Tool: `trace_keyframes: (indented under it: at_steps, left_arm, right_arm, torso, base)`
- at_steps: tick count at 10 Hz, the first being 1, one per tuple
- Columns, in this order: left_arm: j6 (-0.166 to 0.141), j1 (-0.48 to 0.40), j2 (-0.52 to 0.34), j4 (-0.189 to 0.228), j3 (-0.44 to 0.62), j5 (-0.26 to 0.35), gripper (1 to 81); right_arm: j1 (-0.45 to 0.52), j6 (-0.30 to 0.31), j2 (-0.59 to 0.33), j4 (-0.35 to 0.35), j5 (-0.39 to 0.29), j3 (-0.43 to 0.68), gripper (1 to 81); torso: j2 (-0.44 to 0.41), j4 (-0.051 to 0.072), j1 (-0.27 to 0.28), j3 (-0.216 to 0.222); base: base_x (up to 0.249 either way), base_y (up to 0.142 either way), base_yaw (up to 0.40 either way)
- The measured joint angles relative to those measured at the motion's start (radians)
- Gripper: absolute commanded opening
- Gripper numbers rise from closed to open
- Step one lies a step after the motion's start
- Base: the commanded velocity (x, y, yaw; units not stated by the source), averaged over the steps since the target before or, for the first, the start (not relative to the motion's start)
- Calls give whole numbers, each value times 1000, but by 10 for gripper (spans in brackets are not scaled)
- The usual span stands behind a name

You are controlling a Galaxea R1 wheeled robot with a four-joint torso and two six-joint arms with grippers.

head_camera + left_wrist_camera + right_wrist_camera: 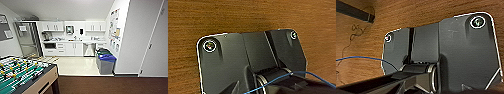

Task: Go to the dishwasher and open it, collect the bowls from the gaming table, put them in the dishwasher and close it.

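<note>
A kitchenette is seen at the far end of the room, and the dishwasher [88, 49] is set under its counter between white cabinet doors [74, 49] and drawers — its front looks closed. A foosball table [23, 72] stands close at the near left on brown flooring [112, 85], and blue-lidded bins [106, 63] are lined against the right wall. Whether the jaws are open or closed cannot be told — brown wood grain is seen behind the dark plates in both wrist views.

Open floor [75, 66] runs straight to the kitchen cabinets [72, 48] at the back. The foosball table [25, 73] crowds the near left of that lane, and the bins [106, 62] sit on its right, against the wall [137, 37].
</note>
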Motion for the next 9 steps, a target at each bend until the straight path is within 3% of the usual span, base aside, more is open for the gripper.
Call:
trace_keyframes:
  at_steps: [9]
  left_arm:
    - [0, 0, -2, 0, 0, -1, 811]
  right_arm:
    - [0, 0, 3, 0, 0, 0, 811]
  torso:
    - [0, 0, 0, 0]
  base:
    - [159, 0, 0]
